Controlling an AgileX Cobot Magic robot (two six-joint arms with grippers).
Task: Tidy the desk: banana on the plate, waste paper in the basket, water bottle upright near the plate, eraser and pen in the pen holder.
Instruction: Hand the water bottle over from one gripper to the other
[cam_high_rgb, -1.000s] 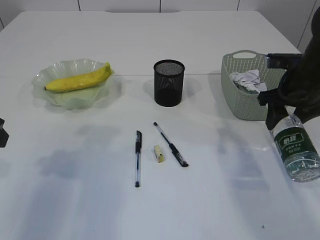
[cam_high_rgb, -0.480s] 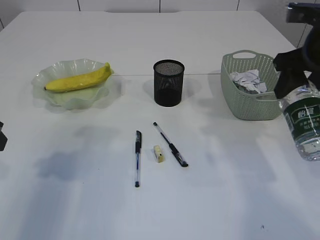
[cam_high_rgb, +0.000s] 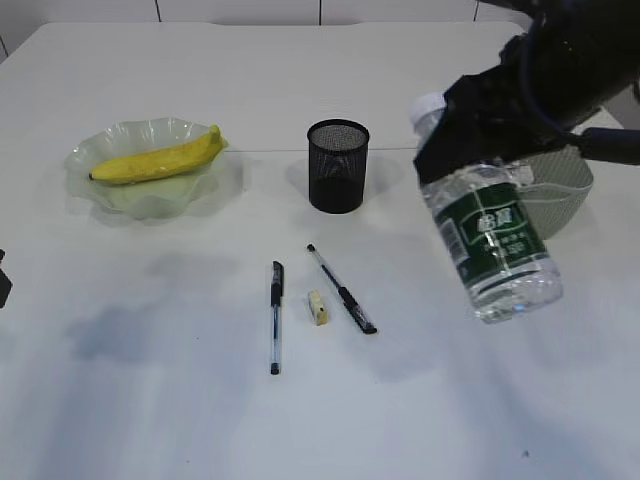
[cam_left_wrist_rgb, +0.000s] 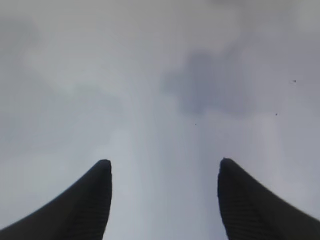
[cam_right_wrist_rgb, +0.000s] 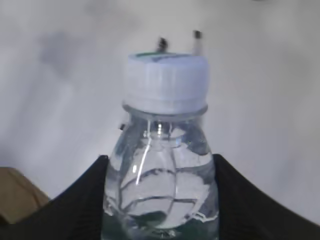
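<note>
The right claw (cam_right_wrist_rgb: 160, 200) grips the water bottle (cam_high_rgb: 487, 236) by its shoulder, one dark finger (cam_right_wrist_rgb: 75, 200) on either side just below the white cap (cam_right_wrist_rgb: 165, 82), and holds it in the air above the right part of the white counter (cam_high_rgb: 150, 400), tilted with the cap up and to the left and the base hanging nearer the camera. The left claw (cam_left_wrist_rgb: 162, 200) hovers over bare counter with its jaws well apart and nothing between them. At far left the banana (cam_high_rgb: 157, 159) lies in the pale green scalloped plate (cam_high_rgb: 85, 185). The black mesh pen holder (cam_high_rgb: 338, 166) stands upright near the middle of the counter. In front of it lie two pens, one (cam_high_rgb: 275, 315) on the left and one (cam_high_rgb: 341, 289) slanting on the right, with the small cream eraser (cam_high_rgb: 318, 308) between them, apart from both. The sage-green basket (cam_high_rgb: 560, 195) at far right is mostly hidden behind the right arm and the bottle.
</note>
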